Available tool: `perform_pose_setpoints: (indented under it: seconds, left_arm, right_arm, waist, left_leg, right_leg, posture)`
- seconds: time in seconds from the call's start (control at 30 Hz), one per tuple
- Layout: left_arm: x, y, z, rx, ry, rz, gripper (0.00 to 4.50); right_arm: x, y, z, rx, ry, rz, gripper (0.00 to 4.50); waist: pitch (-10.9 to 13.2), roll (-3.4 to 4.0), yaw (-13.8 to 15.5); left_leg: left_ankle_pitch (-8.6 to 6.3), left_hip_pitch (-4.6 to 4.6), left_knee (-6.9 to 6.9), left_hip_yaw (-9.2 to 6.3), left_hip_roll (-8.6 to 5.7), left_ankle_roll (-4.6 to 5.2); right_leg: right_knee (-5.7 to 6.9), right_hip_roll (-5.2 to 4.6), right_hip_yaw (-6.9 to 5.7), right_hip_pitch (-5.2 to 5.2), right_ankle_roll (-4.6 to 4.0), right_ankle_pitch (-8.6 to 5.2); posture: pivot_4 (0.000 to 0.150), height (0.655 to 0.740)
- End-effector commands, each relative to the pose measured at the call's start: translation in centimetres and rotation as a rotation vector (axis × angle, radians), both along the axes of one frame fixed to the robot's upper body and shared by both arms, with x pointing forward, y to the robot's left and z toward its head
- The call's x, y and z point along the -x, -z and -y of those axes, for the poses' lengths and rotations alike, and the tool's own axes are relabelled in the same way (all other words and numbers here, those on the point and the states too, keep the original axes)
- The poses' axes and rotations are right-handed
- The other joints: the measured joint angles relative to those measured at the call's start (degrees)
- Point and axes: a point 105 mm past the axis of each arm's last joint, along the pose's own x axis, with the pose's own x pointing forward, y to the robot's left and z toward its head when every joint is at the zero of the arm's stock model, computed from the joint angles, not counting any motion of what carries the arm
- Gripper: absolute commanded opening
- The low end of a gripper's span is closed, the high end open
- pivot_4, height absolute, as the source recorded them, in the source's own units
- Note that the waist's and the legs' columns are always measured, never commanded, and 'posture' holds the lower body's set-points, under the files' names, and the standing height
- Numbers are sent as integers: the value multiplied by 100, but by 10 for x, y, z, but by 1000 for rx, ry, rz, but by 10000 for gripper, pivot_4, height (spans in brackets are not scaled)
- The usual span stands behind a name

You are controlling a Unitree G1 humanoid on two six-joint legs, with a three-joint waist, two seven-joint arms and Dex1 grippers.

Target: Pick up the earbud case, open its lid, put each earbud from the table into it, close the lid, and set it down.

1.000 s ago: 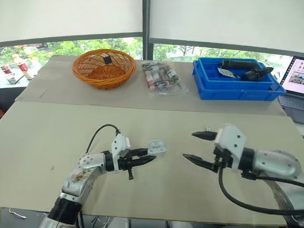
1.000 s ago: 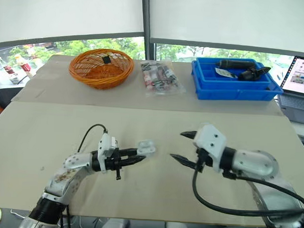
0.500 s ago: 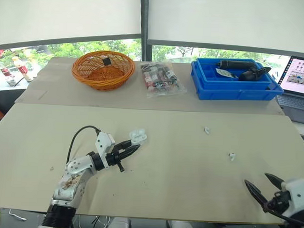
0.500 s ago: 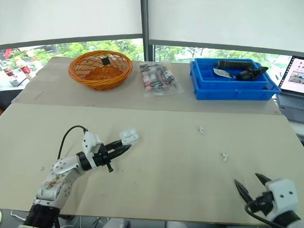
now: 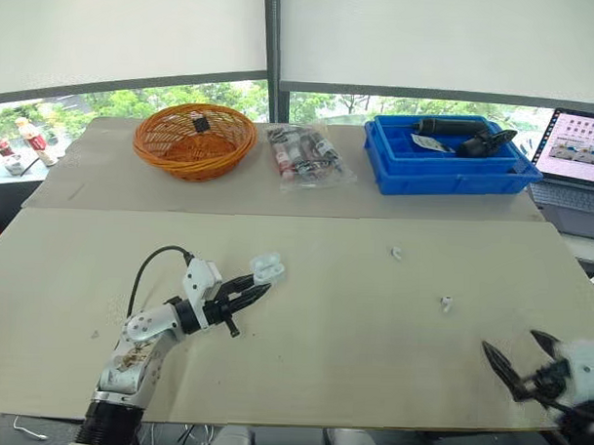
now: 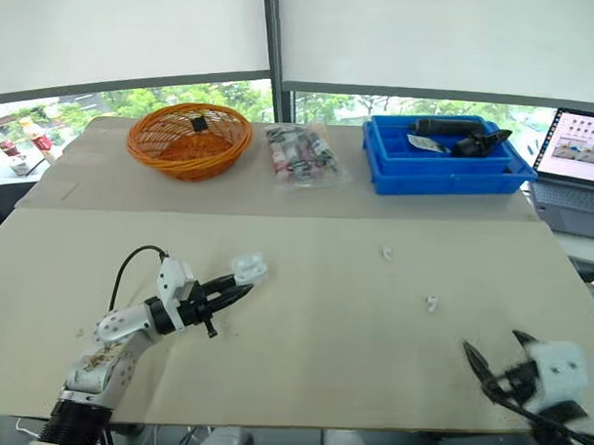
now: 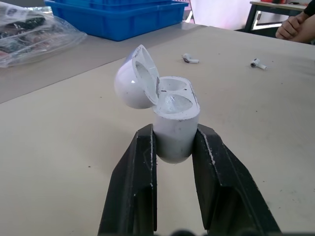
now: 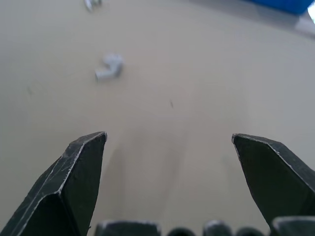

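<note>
Beige worktop [image 5: 370, 372] fills the scene, and along its far side stand an orange wicker basket [image 5: 193, 141], a clear bag [image 5: 301, 155] of small packets, a blue plastic bin [image 5: 450, 160] and an open laptop [image 5: 578, 154]. Toward the near left, the left gripper [image 5: 254, 290] pinches the white earbud case [image 7: 176, 123] by its lower body, its lid [image 7: 130, 83] hinged open to one side so the two wells show. One earbud [image 5: 396, 253] lies on the worktop right of centre; a second earbud [image 5: 447, 305] lies apart from it, closer to the right gripper [image 8: 168, 136], whose fingers are spread wide low over the near right edge
</note>
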Motion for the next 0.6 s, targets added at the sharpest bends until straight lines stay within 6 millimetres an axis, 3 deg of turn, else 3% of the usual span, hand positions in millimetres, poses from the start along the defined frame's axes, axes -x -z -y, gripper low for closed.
perform_pose_setpoints:
  seconds: [0.03,0.23,0.43,0.6]
  left_arm:
    - [2,-12,3,-4,21,53,5176]
    - [3,-12,12,-11,59,55,5176]
    - [2,-10,13,-13,65,55,5176]
    - [3,-8,14,-11,68,50,5176]
  right_arm:
    - [-25,-23,-25,24,-31,54,45000]
    - [-97,-31,-56,-10,-10,52,45000]
    - [-136,-20,-72,-63,11,-8,45000]
    - [-155,-10,-79,-82,41,-28,45000]
  waist:
    - [-1,7,42]
    - [0,7,113]
    - [0,7,95]
    - [1,8,83]
  left_leg:
    - [0,2,0,-1,-1,0]
    - [0,-12,3,-3,-7,0]
    - [-1,-25,0,-5,-6,1]
    - [-1,-27,0,-4,-6,1]
  right_leg:
    - [1,0,-2,-1,1,0]
    - [-27,-10,-7,-3,8,4]
    - [-37,-10,-9,-14,8,4]
    - [-33,-10,-8,-18,8,4]
  posture:
    - [1500,7054]
    - [1500,7054]
    - [1500,7054]
    - [1500,7054]
